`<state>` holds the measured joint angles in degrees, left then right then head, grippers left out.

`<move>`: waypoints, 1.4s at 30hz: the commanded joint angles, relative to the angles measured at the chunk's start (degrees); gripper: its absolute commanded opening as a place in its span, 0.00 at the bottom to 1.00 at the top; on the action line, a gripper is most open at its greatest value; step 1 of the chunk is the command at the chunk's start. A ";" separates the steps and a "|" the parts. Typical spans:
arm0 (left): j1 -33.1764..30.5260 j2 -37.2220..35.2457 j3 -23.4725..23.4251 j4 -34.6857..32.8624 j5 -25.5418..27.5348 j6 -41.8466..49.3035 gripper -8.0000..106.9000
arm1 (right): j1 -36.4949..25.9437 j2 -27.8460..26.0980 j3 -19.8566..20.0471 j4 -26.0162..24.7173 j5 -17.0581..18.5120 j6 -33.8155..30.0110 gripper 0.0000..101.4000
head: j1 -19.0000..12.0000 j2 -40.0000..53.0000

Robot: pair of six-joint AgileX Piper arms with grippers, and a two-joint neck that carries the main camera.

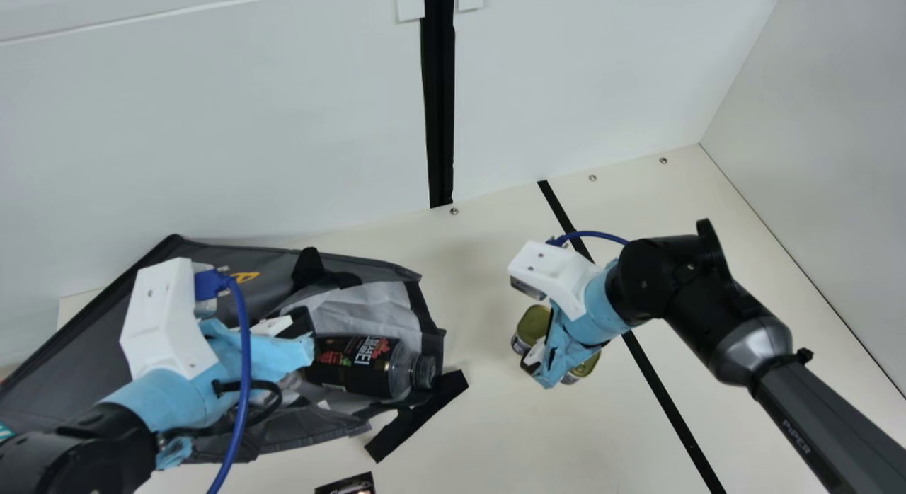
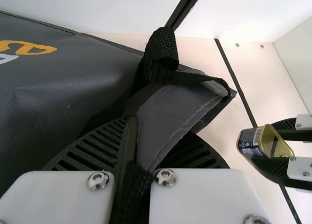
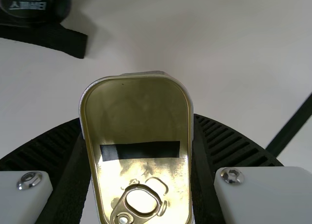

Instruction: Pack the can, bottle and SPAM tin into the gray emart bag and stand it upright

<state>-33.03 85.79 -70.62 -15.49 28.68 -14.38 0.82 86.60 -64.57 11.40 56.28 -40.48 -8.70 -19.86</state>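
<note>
Right pincer (image 1: 543, 354) clasps the SPAM tin (image 1: 532, 323); left pincer (image 1: 306, 338) grips the gray bag (image 1: 67, 356) by its edge.
The bottle (image 1: 361, 363) lies in the bag's open mouth.

Gray bag (image 1: 85, 345), orange print (image 2: 36, 49); gold-topped SPAM tin (image 3: 136, 107), black stripe (image 3: 140, 150); black-red bottle (image 1: 361, 364).

Glossy metal on the SPAM tin (image 3: 136, 112), matt textured cloth on the gray emart bag (image 2: 53, 97).
</note>
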 commanded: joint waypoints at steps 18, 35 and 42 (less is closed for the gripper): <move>0.00 0.00 0.00 0.00 0.00 0.00 0.00 | 9.99 1.44 -1.18 4.44 -0.58 -0.94 0.00 | -1.30 -0.14; 0.00 0.00 0.00 0.00 0.00 0.00 0.00 | 10.62 0.88 2.07 22.54 -7.32 -13.59 0.00 | -1.30 -0.14; 0.00 0.00 0.00 0.00 0.00 0.00 0.00 | 10.07 0.27 3.21 31.06 -8.95 -20.73 0.00 | -1.30 -0.14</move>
<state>-33.03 85.79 -70.62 -15.49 28.68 -14.38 10.95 86.95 -61.47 39.83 47.24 -59.27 -8.70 -19.95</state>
